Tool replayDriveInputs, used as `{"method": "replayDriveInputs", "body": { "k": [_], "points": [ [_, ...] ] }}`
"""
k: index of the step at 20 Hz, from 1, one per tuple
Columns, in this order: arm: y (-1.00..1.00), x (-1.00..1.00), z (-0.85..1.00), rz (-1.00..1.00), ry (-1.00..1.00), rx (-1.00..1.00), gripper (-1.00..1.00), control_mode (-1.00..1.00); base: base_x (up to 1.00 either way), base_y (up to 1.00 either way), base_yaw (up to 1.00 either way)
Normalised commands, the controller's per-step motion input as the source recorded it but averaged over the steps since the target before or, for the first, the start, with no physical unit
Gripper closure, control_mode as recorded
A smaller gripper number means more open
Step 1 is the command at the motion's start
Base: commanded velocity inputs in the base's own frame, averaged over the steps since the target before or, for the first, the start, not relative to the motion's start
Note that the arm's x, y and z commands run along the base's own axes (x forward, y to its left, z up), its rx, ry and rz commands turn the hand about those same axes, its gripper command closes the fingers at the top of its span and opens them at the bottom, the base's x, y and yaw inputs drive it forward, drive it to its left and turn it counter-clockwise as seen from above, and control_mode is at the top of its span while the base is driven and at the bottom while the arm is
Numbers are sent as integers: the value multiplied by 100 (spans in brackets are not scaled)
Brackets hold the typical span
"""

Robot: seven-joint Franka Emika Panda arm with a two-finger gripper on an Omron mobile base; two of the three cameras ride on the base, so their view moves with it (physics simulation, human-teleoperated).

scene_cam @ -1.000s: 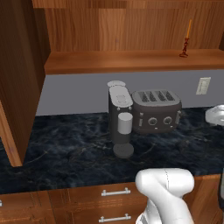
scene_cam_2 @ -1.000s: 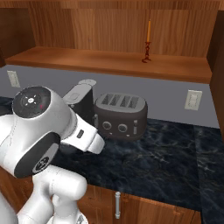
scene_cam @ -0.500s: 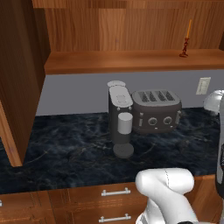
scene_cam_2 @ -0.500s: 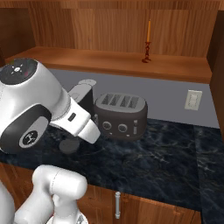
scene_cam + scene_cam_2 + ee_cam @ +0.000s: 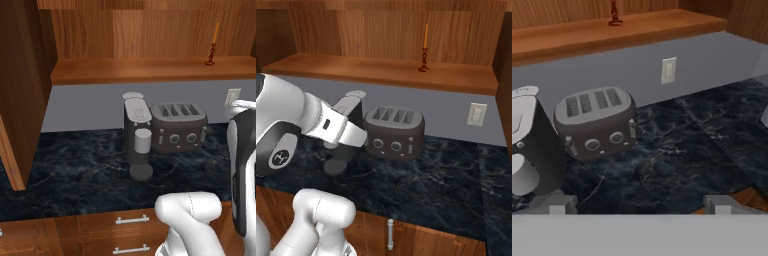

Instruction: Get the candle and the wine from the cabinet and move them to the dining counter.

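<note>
Your candle [image 5: 425, 47] stands upright near the right end of the cabinet [image 5: 381, 70] shelf, set back from the shelf's front edge — thin orange taper in its small dark holder, long axis vertical. I can't make out the wine on the stretch of shelf these views cover; it may sit further along.

Your gripper [image 5: 640, 202] is released, jaws standing wide with nothing between them. In the hand view its fingertips [image 5: 556, 204] rise at the bottom over the black countertop [image 5: 75, 170], looking across at the toaster [image 5: 597, 122] and the coffee machine [image 5: 137, 135], with the candle's holder just caught at the top edge on the shelf above.

So the relation to work from is this: the candle lies above and beyond the pincer, past the toaster and up a level. You'd likely need to raise the hand to shelf height and come at the taper from the front, fingers either side of the holder or low stem — gripping higher up looks likelier to tip it.
</note>
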Motion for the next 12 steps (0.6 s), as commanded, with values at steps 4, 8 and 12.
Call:
{"method": "replayDriveInputs", "body": {
  "k": [4,8,12],
  "points": [
    [6,24,22,-7,-4,-27,-100,-100,0,0,0],
    [0,21,39,-5,0,-12,-100,-100,0,0,0],
    [-5,19,38,0,0,-1,-100,-100,0,0,0]
  ]
}}
